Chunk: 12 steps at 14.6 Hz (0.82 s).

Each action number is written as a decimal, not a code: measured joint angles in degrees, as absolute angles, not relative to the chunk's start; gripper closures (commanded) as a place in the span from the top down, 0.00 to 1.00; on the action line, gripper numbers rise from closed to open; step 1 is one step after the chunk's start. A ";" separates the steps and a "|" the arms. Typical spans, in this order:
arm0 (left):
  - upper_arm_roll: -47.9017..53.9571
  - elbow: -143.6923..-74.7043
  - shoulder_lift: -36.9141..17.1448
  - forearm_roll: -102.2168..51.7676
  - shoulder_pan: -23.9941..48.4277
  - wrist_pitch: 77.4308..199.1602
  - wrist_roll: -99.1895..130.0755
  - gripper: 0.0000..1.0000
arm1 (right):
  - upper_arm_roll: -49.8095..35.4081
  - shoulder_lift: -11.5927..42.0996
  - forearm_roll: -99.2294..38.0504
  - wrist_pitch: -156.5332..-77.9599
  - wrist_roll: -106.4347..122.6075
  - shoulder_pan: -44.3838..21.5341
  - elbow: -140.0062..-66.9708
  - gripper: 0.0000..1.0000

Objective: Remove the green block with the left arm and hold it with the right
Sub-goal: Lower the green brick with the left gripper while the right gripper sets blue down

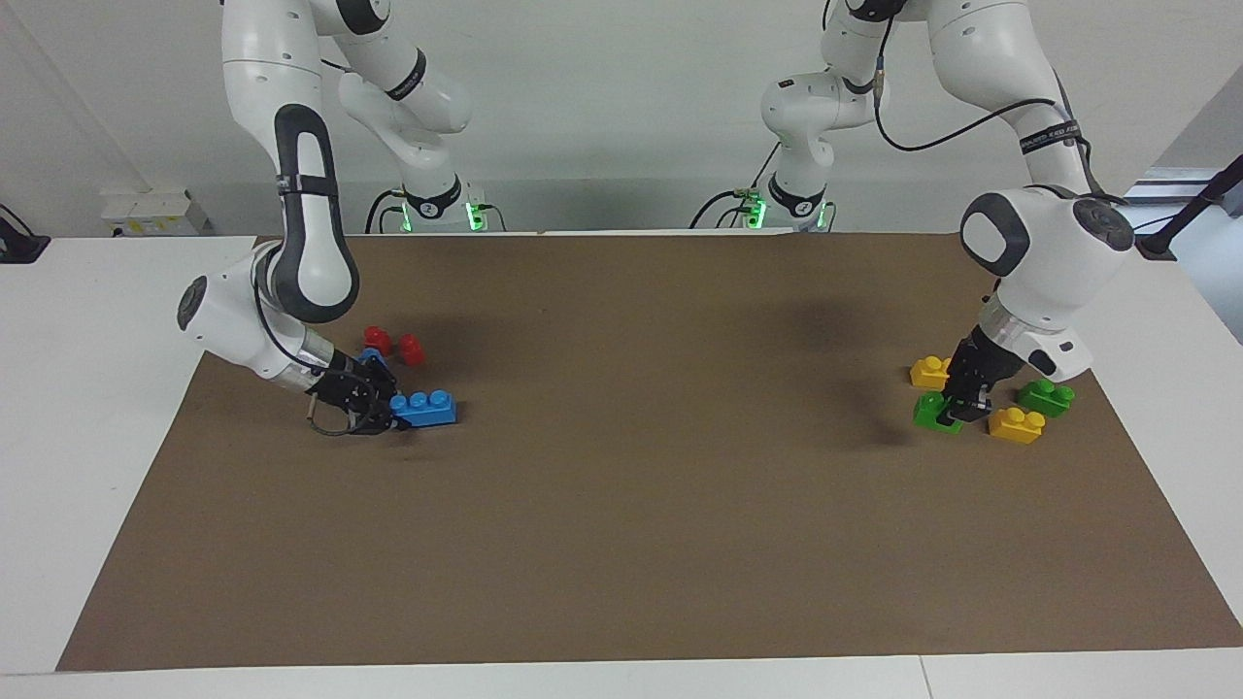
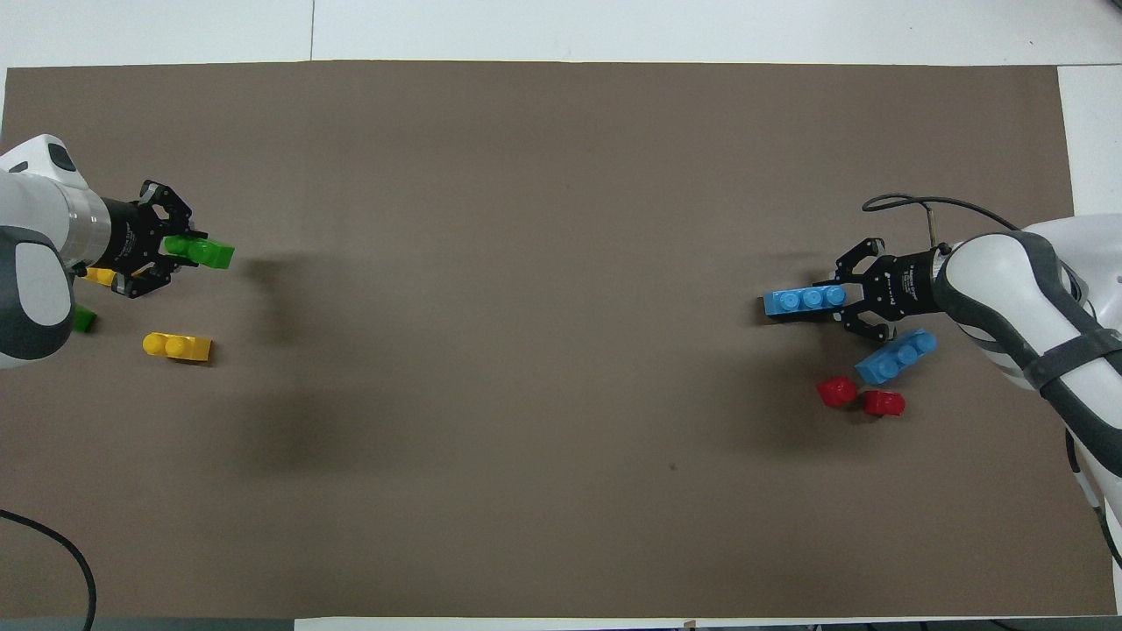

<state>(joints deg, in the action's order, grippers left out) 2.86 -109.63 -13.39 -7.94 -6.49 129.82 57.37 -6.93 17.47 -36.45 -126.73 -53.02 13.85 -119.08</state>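
From overhead, the left arm (image 2: 35, 272) covers most of the second green brick (image 2: 84, 320) and one yellow brick (image 2: 99, 276); the right claw's links hide part of the second blue brick (image 1: 367, 361) in the facing view. The left claw (image 1: 961, 413) is clenched on the green block (image 1: 934, 412), which sticks out from its tips, low over the mat (image 1: 621, 505) on the desk (image 1: 78, 320) among the yellow bricks at the left arm's end. The right claw (image 1: 384, 413) grips one end of a blue brick (image 1: 424, 408) beside two red pieces (image 1: 393, 345).
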 measured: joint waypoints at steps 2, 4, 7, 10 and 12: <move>2.85 -108.69 -15.82 -7.94 -6.76 130.57 57.48 0.00 | -6.92 17.47 -36.45 -126.75 -53.04 13.87 -119.11 0.85; 2.85 -107.46 -18.55 -7.94 -6.92 131.08 57.84 0.00 | -6.82 17.47 -36.45 -126.77 -53.05 14.06 -119.11 0.92; 2.86 -106.70 -21.15 -7.94 -7.00 132.09 59.04 0.00 | -6.75 17.22 -36.45 -126.36 -53.04 14.68 -118.70 0.99; 2.91 -106.56 -21.85 -7.93 -7.00 132.82 60.27 0.00 | -6.76 15.18 -35.59 -121.44 -52.93 14.63 -115.47 1.00; 2.96 -106.56 -21.91 -7.93 -7.00 133.18 60.94 0.00 | -7.01 12.40 -31.42 -117.51 -52.86 14.32 -112.80 1.00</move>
